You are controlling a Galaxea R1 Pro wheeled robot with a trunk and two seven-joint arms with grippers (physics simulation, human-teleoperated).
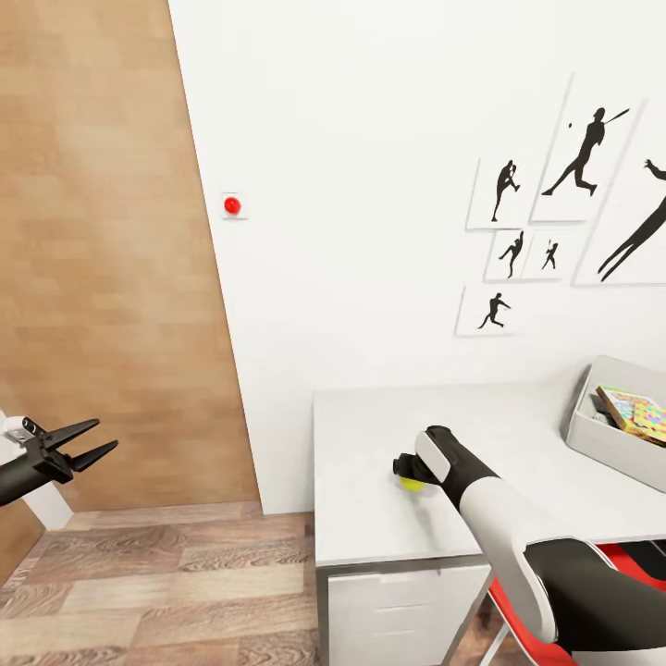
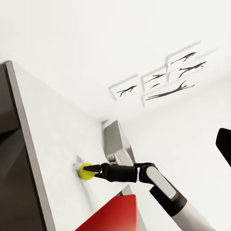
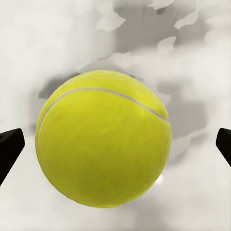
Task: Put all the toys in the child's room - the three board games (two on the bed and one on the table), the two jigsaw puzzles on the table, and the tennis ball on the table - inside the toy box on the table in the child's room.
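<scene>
Yellow-green tennis ball (image 1: 410, 484) sits toward the table's (image 1: 370, 435) left end, right gripper (image 1: 408, 474) spread around it, ungrasped; toy box (image 1: 606, 435) already holds a game.

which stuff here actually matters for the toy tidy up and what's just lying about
Part of the job:
- tennis ball, between the right tool's open fingers
- toy box, with a colourful flat toy inside
- table

Just there:
- baseball prints
- red wall dot
- red chair
- left tool, open, idle
</scene>
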